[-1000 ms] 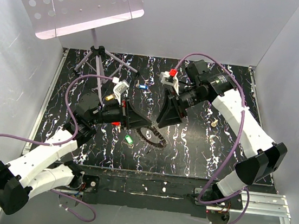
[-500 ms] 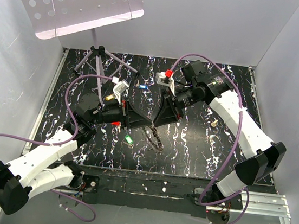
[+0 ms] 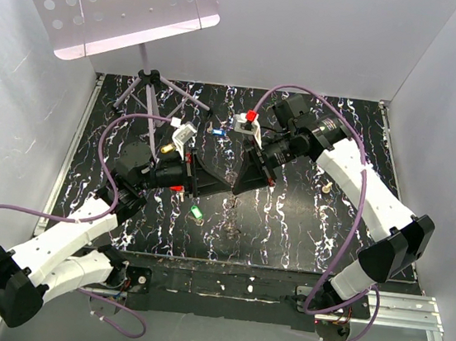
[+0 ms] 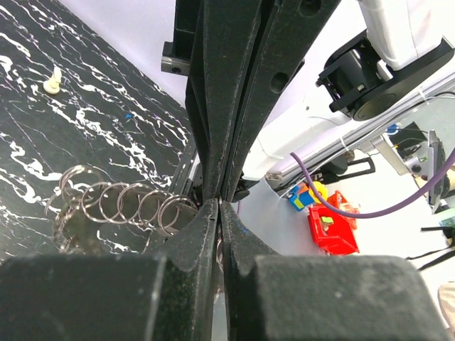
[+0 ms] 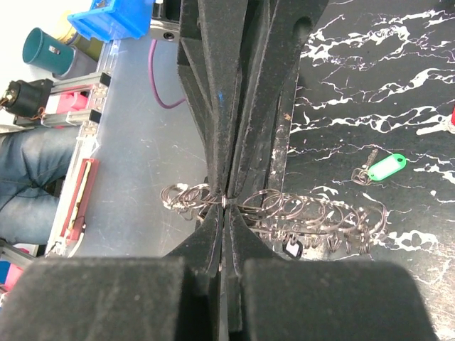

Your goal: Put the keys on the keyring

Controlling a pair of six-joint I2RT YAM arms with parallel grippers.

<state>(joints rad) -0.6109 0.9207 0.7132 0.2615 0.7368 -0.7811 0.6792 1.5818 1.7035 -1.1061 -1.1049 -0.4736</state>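
From above, the left gripper (image 3: 225, 183) and right gripper (image 3: 241, 182) touch tip to tip. A second ago the keyring lay in plain sight just below them. Now it shows only faintly, edge-on. A green key (image 3: 196, 211) lies near the left gripper.

Left wrist: the fingers are pressed shut. The keyring (image 4: 121, 204) reaches their tips, but I cannot tell if they pinch it.

Right wrist: the fingers pinch the keyring (image 5: 298, 209).
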